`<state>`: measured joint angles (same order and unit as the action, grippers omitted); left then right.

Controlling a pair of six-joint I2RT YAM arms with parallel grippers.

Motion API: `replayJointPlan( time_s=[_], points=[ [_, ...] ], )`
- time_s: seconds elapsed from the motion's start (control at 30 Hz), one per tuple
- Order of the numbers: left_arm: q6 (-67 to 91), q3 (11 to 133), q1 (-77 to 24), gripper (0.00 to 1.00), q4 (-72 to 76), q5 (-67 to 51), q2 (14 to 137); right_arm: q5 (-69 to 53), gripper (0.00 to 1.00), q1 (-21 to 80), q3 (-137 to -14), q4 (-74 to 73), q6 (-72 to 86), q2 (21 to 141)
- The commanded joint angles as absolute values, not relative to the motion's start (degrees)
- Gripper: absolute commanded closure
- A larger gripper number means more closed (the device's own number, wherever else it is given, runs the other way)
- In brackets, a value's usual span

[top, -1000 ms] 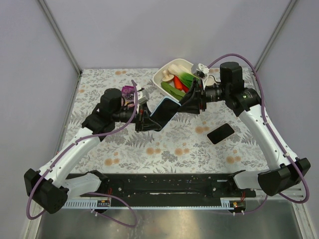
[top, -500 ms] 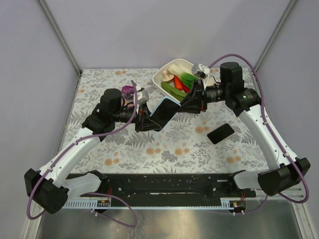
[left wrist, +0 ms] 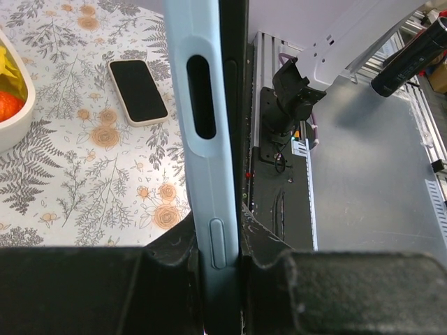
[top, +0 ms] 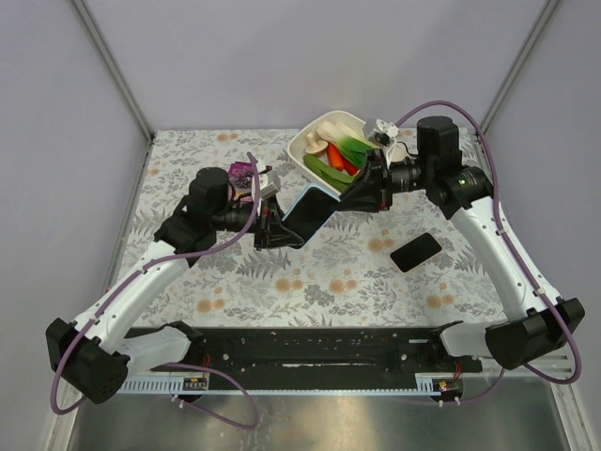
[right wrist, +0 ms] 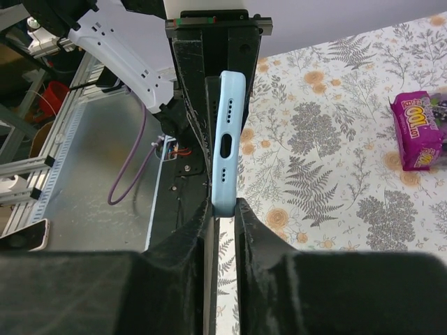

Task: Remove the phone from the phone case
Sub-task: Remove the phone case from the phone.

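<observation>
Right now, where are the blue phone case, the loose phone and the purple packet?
blue phone case (left wrist: pixel 199 181): left wrist view, its side wall.
loose phone (top: pixel 415 252): top external view, middle of its dark screen.
purple packet (right wrist: pixel 413 132): right wrist view, its printed face.

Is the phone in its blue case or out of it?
In, it seems: in the left wrist view the dark phone lies flush against the blue case along its whole visible edge.
</observation>
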<state>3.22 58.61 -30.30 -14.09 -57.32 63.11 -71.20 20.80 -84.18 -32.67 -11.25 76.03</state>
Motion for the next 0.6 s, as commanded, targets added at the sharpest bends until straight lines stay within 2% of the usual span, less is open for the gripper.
replayJointPlan(
  time_s=[0.0, 0.07, 0.2, 0.27, 0.4, 0.5, 0.57],
  points=[
    [1.5, 58.6, -30.0, 1.0, -9.6, -60.5, 62.1, -75.7, 0.87, 20.4, -85.0, -28.4, -8.4, 75.6],
    [0.6, 58.2, -30.1, 1.0, -9.5, -61.2, 62.0, -78.2, 0.95, 20.4, -84.4, -25.9, -6.6, 74.9],
    [-2.9, 56.4, -30.1, 1.0, -8.5, -65.3, 61.9, -83.1, 0.99, 20.5, -81.5, -15.1, 4.1, 73.0],
    [-5.7, 55.2, -30.0, 1.0, -8.8, -66.7, 61.5, -85.1, 1.0, 20.7, -77.9, -2.1, 16.0, 71.4],
    [-11.8, 55.0, -30.1, 1.0, -13.1, -67.4, 61.1, -86.2, 1.0, 22.2, -68.8, 47.0, 54.0, 71.3],
    [-18.4, 57.1, -30.9, 1.0, -20.3, -67.6, 60.8, -87.5, 1.0, 23.9, -69.3, 69.3, 74.4, 75.6],
    [-23.7, 58.6, -32.6, 1.0, -25.6, -66.4, 60.2, -88.2, 1.0, 25.0, -70.1, 77.3, 82.0, 78.2]
  ],
)
